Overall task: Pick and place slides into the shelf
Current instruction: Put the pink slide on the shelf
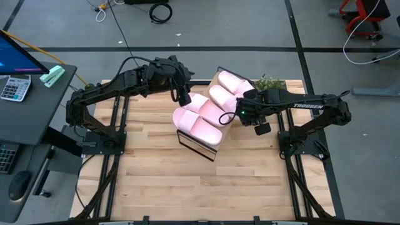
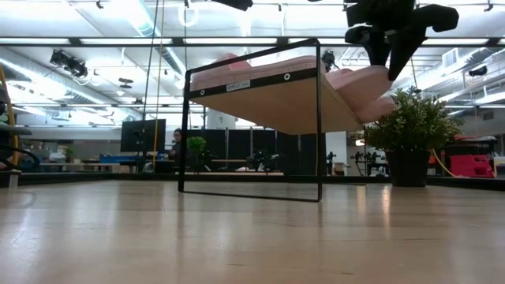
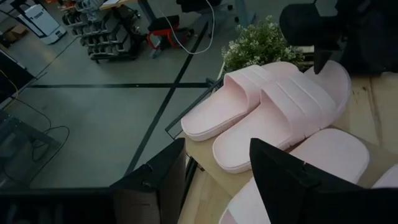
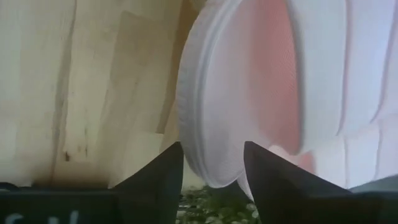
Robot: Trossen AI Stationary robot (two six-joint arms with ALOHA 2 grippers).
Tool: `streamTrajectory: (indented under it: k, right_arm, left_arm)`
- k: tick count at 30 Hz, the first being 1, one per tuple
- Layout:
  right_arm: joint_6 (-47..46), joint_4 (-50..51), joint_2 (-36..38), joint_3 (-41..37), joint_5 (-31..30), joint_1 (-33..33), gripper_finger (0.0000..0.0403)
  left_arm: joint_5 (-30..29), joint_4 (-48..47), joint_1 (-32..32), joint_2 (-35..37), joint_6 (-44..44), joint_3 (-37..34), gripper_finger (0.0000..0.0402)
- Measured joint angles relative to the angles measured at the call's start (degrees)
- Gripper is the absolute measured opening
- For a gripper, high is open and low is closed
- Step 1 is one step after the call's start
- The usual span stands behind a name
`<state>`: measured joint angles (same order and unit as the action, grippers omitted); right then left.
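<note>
four slides [image 1: 209, 109] on shelf [image 1: 195, 145]; right arm reads "trossen"

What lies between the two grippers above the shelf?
In the high view, two of the slides on the shelf fill the stretch between the left gripper and right gripper.

Both dark arms are reaching inward from opposite sides, meeting near the middle. The left gripper [image 1: 185, 99] is hanging with jaws parted, holding nothing. The right gripper [image 4: 211, 167] is standing with jaws apart, gripping nothing.
</note>
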<state>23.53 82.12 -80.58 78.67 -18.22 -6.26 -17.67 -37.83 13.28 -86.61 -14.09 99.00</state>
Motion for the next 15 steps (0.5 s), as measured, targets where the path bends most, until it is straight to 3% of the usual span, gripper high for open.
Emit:
streamTrajectory:
  k: [9, 15]
  right_arm:
    - [-6.4, 1.5, 0.0, 0.0, 3.5, 0.0, 0.0176]
    - [-7.9, 1.9, 0.0, 0.0, 1.0, 0.0, 0.0173]
  left_arm:
    - [0.0, -0.6, 0.0, 0.0, 0.0, 0.0, 0.0178]
    - [0.0, -0.6, 0.0, 0.0, 0.0, 0.0, 0.0183]
